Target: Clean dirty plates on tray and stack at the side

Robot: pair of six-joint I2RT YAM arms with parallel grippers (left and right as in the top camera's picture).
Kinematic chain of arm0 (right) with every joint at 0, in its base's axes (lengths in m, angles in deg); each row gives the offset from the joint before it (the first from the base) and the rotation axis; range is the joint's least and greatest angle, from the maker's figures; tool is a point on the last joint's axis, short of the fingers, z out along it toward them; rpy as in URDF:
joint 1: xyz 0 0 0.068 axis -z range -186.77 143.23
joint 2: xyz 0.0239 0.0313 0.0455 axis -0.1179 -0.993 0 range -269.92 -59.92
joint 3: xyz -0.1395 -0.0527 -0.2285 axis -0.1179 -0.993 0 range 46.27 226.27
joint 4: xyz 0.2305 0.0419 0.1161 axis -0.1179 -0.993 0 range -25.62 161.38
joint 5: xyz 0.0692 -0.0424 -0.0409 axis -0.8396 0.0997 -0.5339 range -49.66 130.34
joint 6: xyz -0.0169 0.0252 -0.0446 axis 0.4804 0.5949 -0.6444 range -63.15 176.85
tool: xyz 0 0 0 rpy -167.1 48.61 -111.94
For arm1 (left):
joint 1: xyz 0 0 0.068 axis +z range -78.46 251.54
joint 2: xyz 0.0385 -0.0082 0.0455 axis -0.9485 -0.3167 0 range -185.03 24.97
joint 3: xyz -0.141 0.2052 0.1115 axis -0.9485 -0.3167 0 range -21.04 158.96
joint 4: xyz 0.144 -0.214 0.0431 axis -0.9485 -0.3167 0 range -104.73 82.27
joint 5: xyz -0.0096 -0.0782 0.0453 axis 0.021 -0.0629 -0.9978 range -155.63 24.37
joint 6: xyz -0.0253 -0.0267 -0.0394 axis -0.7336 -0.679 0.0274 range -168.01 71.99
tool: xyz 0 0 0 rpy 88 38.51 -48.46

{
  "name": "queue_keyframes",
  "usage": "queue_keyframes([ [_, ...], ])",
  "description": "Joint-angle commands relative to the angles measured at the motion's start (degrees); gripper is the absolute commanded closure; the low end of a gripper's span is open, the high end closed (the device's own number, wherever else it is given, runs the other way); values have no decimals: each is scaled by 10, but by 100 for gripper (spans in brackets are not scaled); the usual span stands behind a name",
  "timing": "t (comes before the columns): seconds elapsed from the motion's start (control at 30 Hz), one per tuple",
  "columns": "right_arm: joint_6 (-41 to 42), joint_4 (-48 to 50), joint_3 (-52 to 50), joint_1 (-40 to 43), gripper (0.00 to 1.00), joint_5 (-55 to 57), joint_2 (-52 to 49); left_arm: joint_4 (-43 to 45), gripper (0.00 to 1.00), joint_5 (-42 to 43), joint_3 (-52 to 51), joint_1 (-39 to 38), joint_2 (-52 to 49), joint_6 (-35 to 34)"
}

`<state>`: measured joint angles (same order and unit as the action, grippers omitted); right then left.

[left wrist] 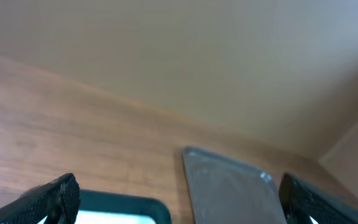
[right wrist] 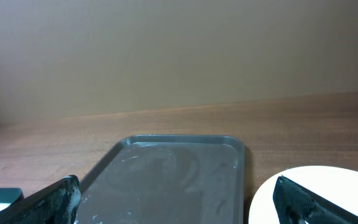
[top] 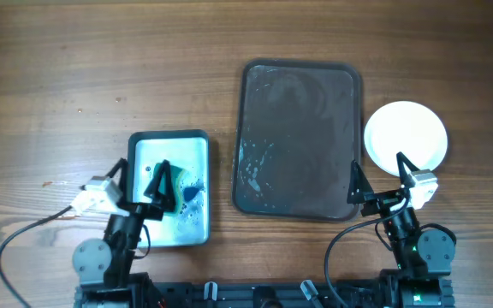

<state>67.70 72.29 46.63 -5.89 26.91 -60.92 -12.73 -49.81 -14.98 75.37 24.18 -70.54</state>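
Overhead: the large dark rectangular tray (top: 298, 103) lies bare, with the small white round plate lying just beside it (job apparently finished). Left wrist: left gripper (left wrist: 179, 196) spread, empty. Right wrist: right gripper (right wrist: 179, 198) likewise; only parking remains.

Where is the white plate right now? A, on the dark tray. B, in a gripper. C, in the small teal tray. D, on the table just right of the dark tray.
D: the plate lies on the table beside the right rim of the dark tray, which holds no plate.
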Motion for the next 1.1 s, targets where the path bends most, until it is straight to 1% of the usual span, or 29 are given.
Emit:
queue_keyframes([
  [0.0, -2, 2, -1, -3, 0, 6, 4, 18, 0, 0, -57, -15, 6, 10],
  [1.07, -2, 2, -1, -3, 0, 6, 4, 22, 0, 0, -57, -19, 6, 9],
])
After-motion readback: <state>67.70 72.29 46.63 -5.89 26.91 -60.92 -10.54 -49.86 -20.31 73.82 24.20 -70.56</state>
